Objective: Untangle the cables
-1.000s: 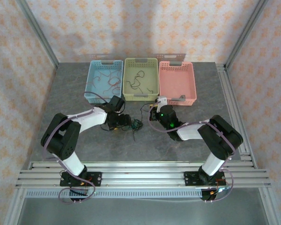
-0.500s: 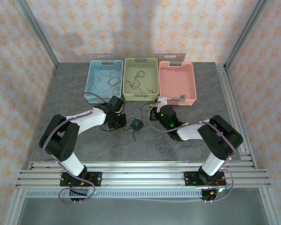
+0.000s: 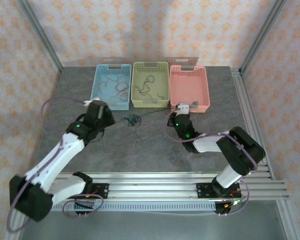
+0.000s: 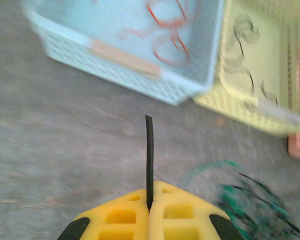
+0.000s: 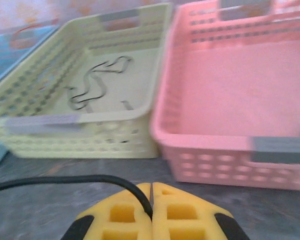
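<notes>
On the grey desk (image 3: 140, 155), a small knot of thin green and black cables (image 3: 132, 120) lies between left hand (image 3: 109, 120) and right hand (image 3: 176, 113).
From above, a blue plastic basket (image 3: 102, 102), a pale green basket (image 3: 150, 65) and a pink basket (image 3: 190, 87) stand behind it. Left wrist: the left hand (image 4: 150, 202) has its yellow pads (image 4: 120, 215) pressed together on a thin black cable (image 4: 149, 145), the blurred knot (image 4: 242, 197) seemingly just right. Right wrist: the right hand (image 5: 151, 200) pinches a black strand (image 5: 60, 182) trailing left, before the pale green basket (image 5: 80, 135) and pink basket (image 5: 215, 160).

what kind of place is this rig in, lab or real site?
Probably a lab test cell: patterned enclosure walls, aluminium mounting rails, and blue, green, pink baskets near tangled cables on a grey table.
</notes>
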### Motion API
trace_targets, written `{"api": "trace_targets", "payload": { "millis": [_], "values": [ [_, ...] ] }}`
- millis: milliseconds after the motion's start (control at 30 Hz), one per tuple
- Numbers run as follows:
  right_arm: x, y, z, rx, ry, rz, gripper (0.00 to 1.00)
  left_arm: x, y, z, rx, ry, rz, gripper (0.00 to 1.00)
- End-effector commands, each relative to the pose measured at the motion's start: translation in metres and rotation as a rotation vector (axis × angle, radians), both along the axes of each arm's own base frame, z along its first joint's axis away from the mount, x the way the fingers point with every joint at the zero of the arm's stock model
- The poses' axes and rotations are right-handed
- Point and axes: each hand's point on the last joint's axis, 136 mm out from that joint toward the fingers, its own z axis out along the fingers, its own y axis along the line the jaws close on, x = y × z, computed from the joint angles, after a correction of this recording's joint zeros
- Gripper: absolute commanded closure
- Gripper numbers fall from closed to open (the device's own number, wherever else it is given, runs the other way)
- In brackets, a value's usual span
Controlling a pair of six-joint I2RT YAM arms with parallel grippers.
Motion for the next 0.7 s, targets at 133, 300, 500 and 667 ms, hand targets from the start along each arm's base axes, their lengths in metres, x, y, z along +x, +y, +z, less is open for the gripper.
{"api": "trace_targets", "payload": {
  "millis": [133, 300, 500, 667],
  "values": [
    [-0.006, -0.085, 0.015, 0.067, -0.088, -0.386, 1.00, -0.051, 0.087, 0.013, 0.138, -0.052, 0.298, 1.00],
    [-0.011, -0.111, 0.009, 0.105, -0.087, -0.492, 1.00, -0.068, 0.104, 0.027, 0.155, -0.117, 0.383, 1.00],
    [-0.013, -0.124, 0.006, 0.102, -0.084, -0.564, 1.00, -0.086, 0.120, 0.038, 0.168, -0.180, 0.470, 1.00],
    [-0.013, -0.131, 0.000, 0.128, -0.065, -0.585, 1.00, -0.093, 0.126, 0.043, 0.156, -0.225, 0.502, 1.00]
  ]
}}
